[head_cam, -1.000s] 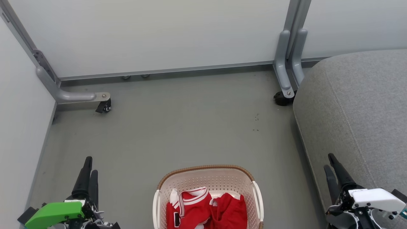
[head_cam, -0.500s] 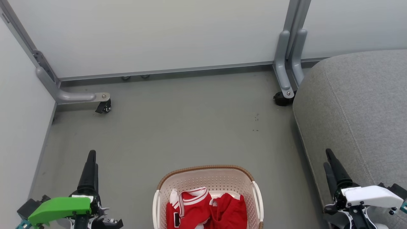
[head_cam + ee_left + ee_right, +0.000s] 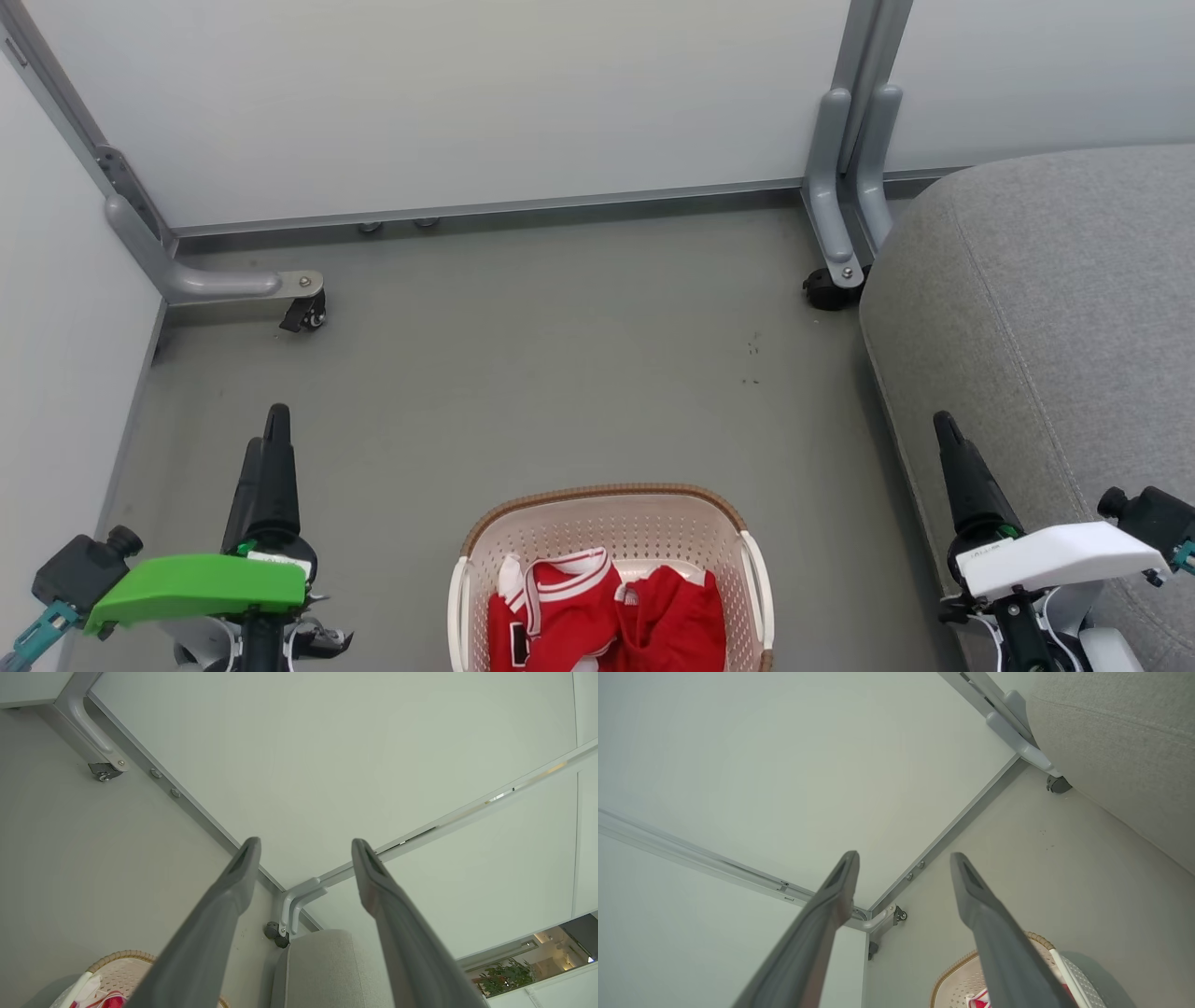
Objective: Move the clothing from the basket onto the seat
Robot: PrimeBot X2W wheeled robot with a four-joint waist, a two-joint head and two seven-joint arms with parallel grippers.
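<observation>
Two units, left pincer (image 3: 266,429) and right pincer (image 3: 947,431), both spread and empty, now further forward either side of the basket (image 3: 607,489) than a second ago (approach only). Red clothing (image 3: 607,616) unmoved inside the basket; none yet on the seat (image 3: 1055,308), right of the basket.

clothing (image 3: 607,611): bright red; white striped trim along the collar edge; a small black patch on the left piece
basket (image 3: 611,527): cream walls dotted with rows of small holes; brown woven-look rim; white handles
seat (image 3: 1055,299): mid grey fabric with a fine speckled weave
left gripper (image 3: 266,429): dark grey-black fingers; bright green cover (image 3: 196,588) behind them
right gripper (image 3: 945,425): dark grey-black fingers; white cover (image 3: 1060,555) behind them
floor (image 3: 560,373): dull grey-green; a few dark specks
panels (image 3: 467,103): pale off-white; light grey metal frame (image 3: 845,177); black caster (image 3: 826,289)
</observation>
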